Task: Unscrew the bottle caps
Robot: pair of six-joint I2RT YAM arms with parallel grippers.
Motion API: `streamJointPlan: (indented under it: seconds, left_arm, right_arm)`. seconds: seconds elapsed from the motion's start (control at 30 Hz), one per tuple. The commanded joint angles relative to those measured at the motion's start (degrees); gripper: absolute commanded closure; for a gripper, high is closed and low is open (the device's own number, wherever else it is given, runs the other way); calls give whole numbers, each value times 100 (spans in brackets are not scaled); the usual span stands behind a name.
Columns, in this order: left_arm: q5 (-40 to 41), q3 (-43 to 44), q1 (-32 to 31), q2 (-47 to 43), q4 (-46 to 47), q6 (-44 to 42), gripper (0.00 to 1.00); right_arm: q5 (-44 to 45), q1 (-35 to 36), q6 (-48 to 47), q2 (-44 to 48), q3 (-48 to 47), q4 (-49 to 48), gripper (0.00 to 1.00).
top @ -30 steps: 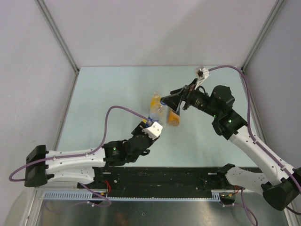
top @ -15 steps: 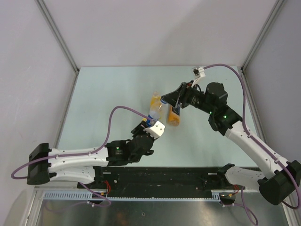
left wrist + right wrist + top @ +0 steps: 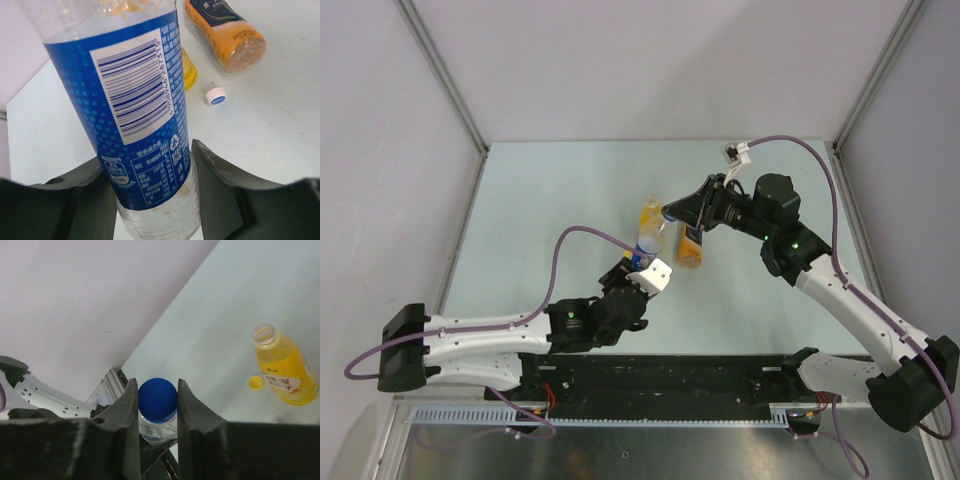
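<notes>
Two arms meet over the last closed bottle near the middle of the bench (image 3: 550,190): the left tool (image 3: 155,192) is clenched around the lower body of the clear bottle (image 3: 135,100), its fingers (image 3: 215,185) pressing the blue label from either side, while the right tool (image 3: 157,407) is clamped on the blue cap (image 3: 158,392) at the neck. In the top view, the yellow bottle (image 3: 285,370) lies open just at the clear bottle's 12 o'clock, and its yellow cap (image 3: 256,383) rests on the bench close to its base. The orange bottle (image 3: 225,30) lies at the clear bottle's 3 o'clock, with the white cap (image 3: 216,95) loose at 7 o'clock of its near end. Whether the clear bottle's base touches the bench cannot be told. The likeliest trouble is a twist that turns the whole bottle instead of the cap, because the left grip sits on a slick printed label over thin plastic that looks easy to squeeze out of round. The right fingers pinch a small round cap on two narrow faces, so a slightly off-axis turn could make them skate off it. Once the thread lets go, the cap could drop and roll. A wide swing of the right wrist could also nudge the two open bottles lying near.
</notes>
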State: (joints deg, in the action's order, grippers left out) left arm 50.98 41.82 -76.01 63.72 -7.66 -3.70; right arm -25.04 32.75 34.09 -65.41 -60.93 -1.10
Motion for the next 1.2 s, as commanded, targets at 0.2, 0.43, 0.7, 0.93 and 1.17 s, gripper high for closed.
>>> streamJointPlan:
  seconds: [0.2, 0.43, 0.7, 0.93, 1.17]
  left_arm:
    - [-140, 231, -43, -143, 120, 58, 100]
    - [-1638, 69, 206, -582, 201, 233, 100]
    - [-4430, -408, 699, -1378, 620, 85, 100]
    - [-6549, -816, 861, -1901, 1351, -45, 100]
    - [-8241, -879, 936, -2031, 1594, -148, 100]
  right_arm:
    - [-280, -48, -88, 86, -258, -221, 100]
    - [-709, -60, -453, 278, -259, -301, 100]
    - [-1719, -206, -815, 406, -259, -540, 100]
    - [-2916, -238, -1211, 472, -256, -803, 100]
    - [-4031, -9, -1832, 699, -257, -820, 100]
